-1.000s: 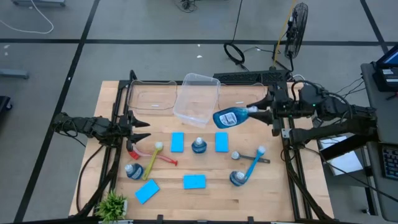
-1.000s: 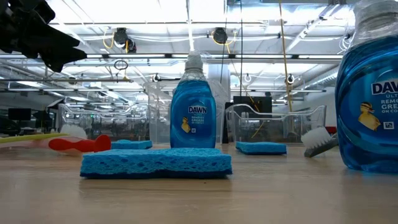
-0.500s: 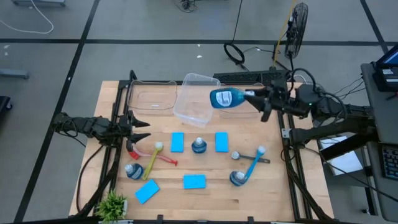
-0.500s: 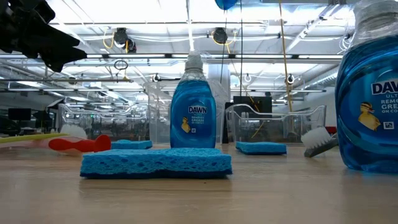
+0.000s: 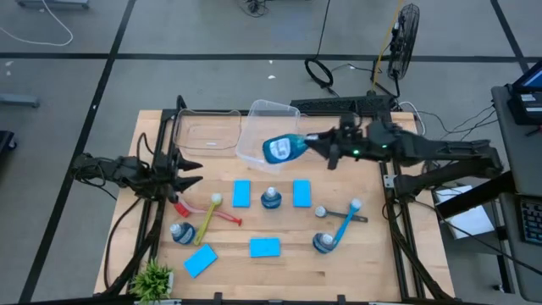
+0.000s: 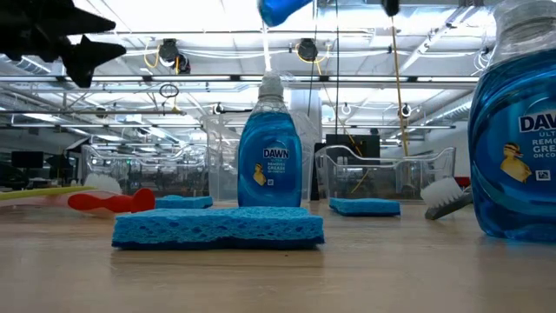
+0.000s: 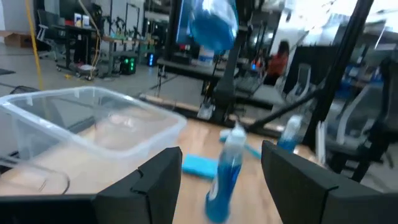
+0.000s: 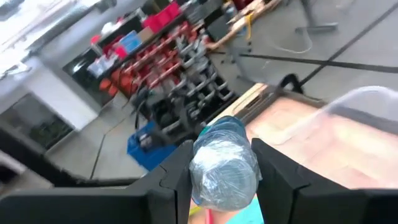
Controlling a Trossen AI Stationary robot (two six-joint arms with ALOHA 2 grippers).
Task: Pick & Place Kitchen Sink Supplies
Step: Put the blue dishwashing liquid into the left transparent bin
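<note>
A: Soap bottle (image 5: 282, 148), from above: where is it?

B: Held by its cap in the right gripper (image 5: 326, 142), over the tilted clear bin (image 5: 269, 132). Left gripper (image 5: 188, 170) waits at the table's left edge, fingers apart, empty.

A: And at table level?

B: Bottles, sponges (image 6: 217, 228) and brushes remain on the table; nearly everything is left.

A: Right wrist camera?

B: Fingers clamp the pale cap (image 8: 225, 165).
</note>
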